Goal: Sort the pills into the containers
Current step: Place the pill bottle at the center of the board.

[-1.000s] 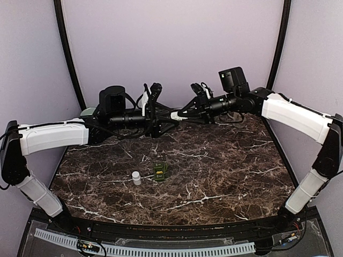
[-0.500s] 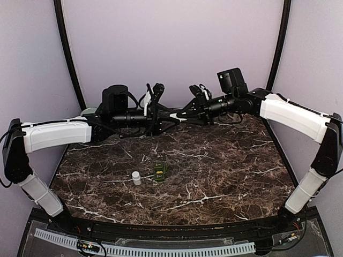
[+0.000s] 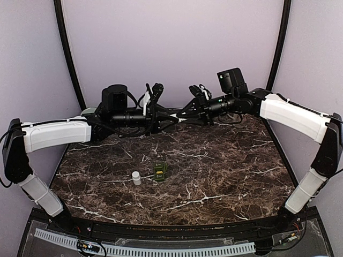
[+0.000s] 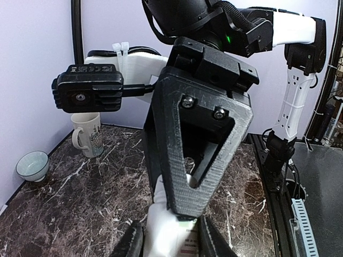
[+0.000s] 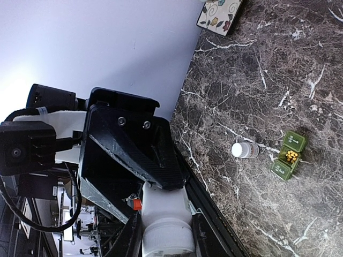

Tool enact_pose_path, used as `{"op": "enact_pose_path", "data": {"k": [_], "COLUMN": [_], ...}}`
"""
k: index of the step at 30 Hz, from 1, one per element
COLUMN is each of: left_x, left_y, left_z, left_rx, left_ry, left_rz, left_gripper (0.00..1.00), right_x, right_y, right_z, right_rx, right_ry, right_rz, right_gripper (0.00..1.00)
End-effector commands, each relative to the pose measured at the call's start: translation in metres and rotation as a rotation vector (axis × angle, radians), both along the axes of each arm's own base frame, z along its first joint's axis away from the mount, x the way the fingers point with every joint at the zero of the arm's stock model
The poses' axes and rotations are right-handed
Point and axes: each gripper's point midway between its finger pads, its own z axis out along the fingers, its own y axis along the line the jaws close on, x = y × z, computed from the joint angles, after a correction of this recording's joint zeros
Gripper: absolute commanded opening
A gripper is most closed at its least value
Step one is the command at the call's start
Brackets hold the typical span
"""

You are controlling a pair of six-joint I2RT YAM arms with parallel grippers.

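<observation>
Here's the dark marble table [image 3: 230, 160], white veins running all over it, a pale lilac backdrop [image 3: 171, 43] curving round behind and a black pole [image 3: 68, 59] rising at each side. Over in one corner a white mug [image 4: 88, 134] stands upright, a small pale bowl [image 4: 33, 165] just beside it (the mug's handle is turned toward the bowl). A flower-patterned card [image 5: 218, 13] sits at the table's edge by the wall, and a white slotted strip [image 3: 161, 249] runs along the near edge.
</observation>
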Motion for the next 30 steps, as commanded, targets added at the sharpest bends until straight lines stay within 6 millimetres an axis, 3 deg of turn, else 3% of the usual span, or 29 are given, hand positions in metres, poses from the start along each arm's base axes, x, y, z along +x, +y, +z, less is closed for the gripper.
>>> {"op": "enact_pose_path", "data": {"k": [1, 17, 30], "left_x": [-0.0085, -0.0081, -0.0137], "left_y": [0.0015, -0.0017, -0.0046], "left_z": [0.0101, 0.0121, 0.0098], "left_rx": [-0.018, -0.012, 0.005], "left_ry": [-0.003, 0.008, 0.007], "left_rz": [-0.031, -0.046, -0.102], "left_gripper": [0.19, 0.0, 0.0], "right_x": [0.0039, 0.0032, 0.0029], "right_y": [-0.0004, 0.0001, 0.0014], "right_z": [0.0155, 0.0115, 0.0168], "right_rx": [0.047, 0.05, 0.063], "right_ry": [-0.052, -0.046, -0.054], "right_rz": [-0.014, -0.01, -0.001], "right_gripper": [0.06, 0.05, 0.05]}}
